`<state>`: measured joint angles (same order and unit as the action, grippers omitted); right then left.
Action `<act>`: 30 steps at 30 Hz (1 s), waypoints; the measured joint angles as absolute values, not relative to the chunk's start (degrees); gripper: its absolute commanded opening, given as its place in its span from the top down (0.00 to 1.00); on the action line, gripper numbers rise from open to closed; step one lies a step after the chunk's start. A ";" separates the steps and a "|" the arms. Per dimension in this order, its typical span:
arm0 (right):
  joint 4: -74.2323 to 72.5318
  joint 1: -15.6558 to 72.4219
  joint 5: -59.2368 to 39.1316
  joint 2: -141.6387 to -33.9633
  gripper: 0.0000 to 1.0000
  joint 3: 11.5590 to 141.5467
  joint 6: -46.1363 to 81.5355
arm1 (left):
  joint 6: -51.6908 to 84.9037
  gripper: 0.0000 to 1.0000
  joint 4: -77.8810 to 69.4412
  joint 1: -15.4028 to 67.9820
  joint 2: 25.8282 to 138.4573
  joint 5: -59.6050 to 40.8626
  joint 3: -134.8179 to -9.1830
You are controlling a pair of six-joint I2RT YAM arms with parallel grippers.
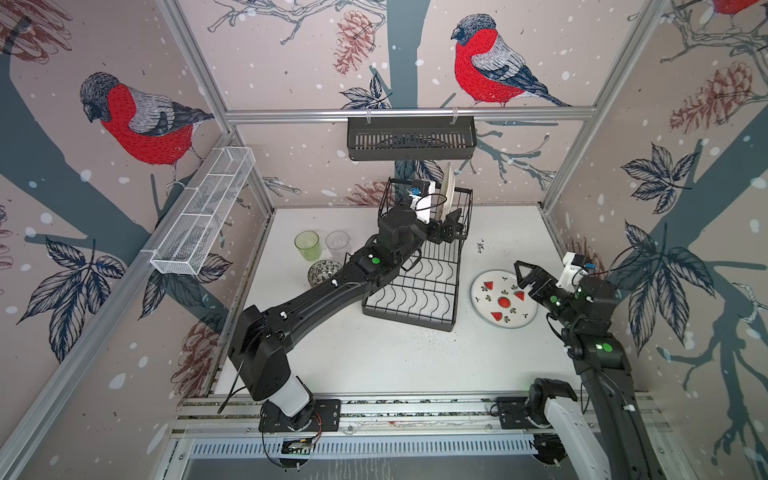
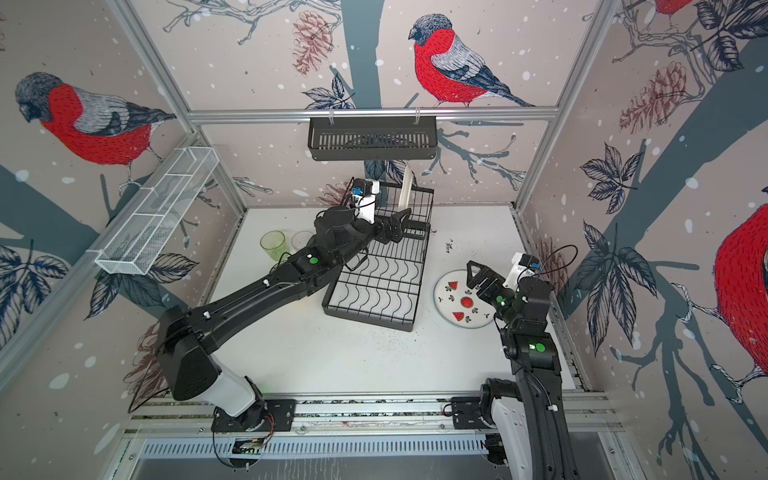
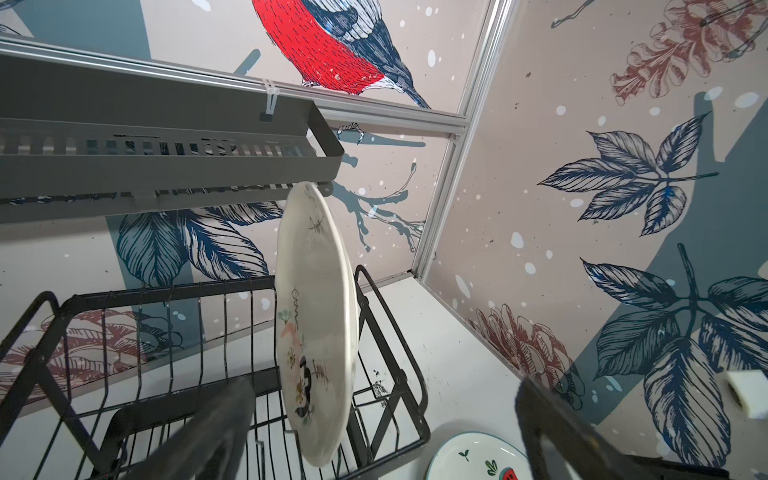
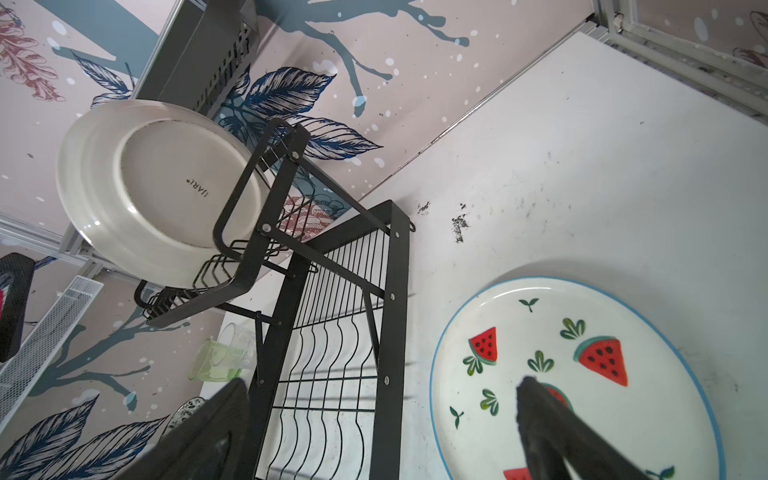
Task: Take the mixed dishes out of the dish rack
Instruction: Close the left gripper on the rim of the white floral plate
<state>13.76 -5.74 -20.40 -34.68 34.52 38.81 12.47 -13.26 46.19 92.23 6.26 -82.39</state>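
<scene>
Now | cream plate (image 3: 316, 332) upright between open left jaws | rack (image 1: 419, 291)

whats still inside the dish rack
One cream plate stands on edge in the dish rack's raised tier. The lower grid tray shows bare; the left arm covers part of it.

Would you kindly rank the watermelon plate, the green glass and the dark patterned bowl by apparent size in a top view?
1. watermelon plate, clearly the largest.
2. and 3. green glass and dark patterned bowl look much alike; the left arm hides part of the bowl, so I would not rank them.
</scene>
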 measured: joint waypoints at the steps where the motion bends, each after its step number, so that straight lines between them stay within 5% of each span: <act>1: 13.89 -5.74 -20.38 -34.70 0.00 34.48 38.81 | 12.67 0.02 -13.21 45.89 92.95 6.13 -82.81; 8: 14.33 -5.69 -19.09 -35.64 0.00 34.37 38.61 | 12.38 0.03 -12.56 44.47 98.10 5.91 -86.59; 30: 18.63 -5.69 -13.50 -35.29 0.00 35.68 37.39 | 8.45 0.46 -10.11 44.10 106.59 11.86 -93.49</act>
